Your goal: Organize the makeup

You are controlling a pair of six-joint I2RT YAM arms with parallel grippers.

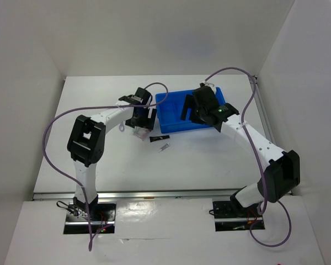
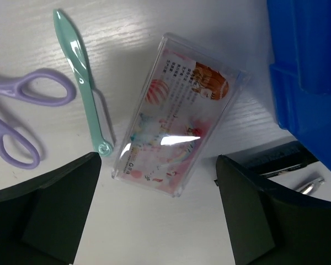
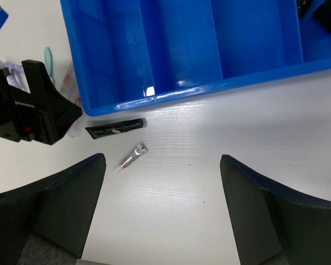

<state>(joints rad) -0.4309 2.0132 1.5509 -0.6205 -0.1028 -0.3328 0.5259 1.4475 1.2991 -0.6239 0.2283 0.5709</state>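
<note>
The clear pinkish flat case [image 2: 176,113] lies on the white table, just ahead of my left gripper [image 2: 160,221], which is open and empty above it. In the top view the left gripper [image 1: 142,120] hovers over the case [image 1: 138,133], left of the blue bin. The slim black tube [image 3: 115,128] and the tiny silver stick [image 3: 132,156] lie in front of the bin; both show in the top view, the tube [image 1: 159,138] and the stick [image 1: 165,147]. My right gripper [image 3: 163,215] is open and empty, above the bin's front part [image 1: 192,110]. The tan bottle and the compact are not identifiable.
The blue divided bin [image 3: 182,88] [image 1: 168,118] has empty front compartments; dark items [image 3: 323,12] sit in the right-hand compartment. A mint green spatula [image 2: 81,83] and purple scissors [image 2: 16,118] lie left of the case. White walls enclose the table.
</note>
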